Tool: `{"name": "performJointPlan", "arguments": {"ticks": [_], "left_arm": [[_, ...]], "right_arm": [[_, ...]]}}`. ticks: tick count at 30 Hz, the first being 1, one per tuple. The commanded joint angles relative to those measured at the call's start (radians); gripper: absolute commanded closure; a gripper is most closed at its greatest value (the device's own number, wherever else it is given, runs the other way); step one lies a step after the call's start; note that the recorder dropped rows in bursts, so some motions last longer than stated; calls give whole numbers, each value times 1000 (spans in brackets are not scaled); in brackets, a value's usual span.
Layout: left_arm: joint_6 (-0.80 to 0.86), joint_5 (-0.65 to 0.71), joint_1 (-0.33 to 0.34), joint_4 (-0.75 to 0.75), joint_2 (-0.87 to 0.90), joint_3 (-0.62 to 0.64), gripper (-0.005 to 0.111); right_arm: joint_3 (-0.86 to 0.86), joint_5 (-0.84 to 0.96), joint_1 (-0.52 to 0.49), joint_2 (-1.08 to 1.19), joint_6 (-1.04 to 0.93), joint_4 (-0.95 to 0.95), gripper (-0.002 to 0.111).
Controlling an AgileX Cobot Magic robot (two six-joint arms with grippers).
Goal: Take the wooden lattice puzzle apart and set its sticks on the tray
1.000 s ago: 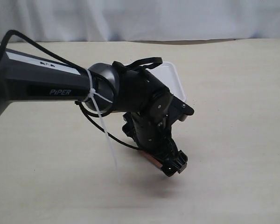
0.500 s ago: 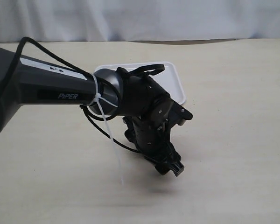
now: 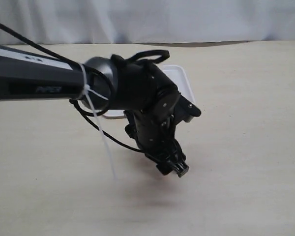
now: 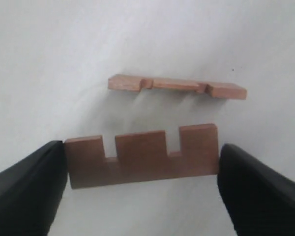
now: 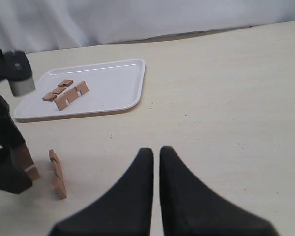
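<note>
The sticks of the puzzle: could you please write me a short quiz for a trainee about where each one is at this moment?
1. Multiple choice: how many sticks lie on the tray? A) one B) two C) four
2. True or false: the right gripper holds a stick.
3. Fill in: the gripped stick sits between the fingers of the left gripper, held by its ends. The loose stick near it lies on the ____.
Key: 1 B; 2 false; 3 table.
</note>
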Motion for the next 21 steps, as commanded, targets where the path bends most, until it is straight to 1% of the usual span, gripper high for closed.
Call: {"name": "performJointPlan", "arguments": {"ticks": [1, 4, 8, 11, 15, 18, 21], "left_arm": [[-14, -25, 1, 66, -106, 1, 107], [-49, -131, 21, 70, -131, 1, 107], [-91, -309, 63, 70, -111, 1, 107], [-138, -440, 111, 68, -78, 1, 107], [-160, -592, 178, 30, -17, -4, 107], [-182, -606, 229, 25, 42, -57, 107], [-182, -623, 266, 27, 89, -102, 107]], "right_arm": [[2, -2, 1, -4, -7, 4, 104], [2, -2, 1, -4, -7, 4, 104], [2, -2, 1, -4, -7, 4, 104], [2, -2, 1, -4, -7, 4, 104], [2, -2, 1, -4, -7, 4, 104], [2, -2, 1, -4, -7, 4, 104], [2, -2, 1, -4, -7, 4, 104]]}}
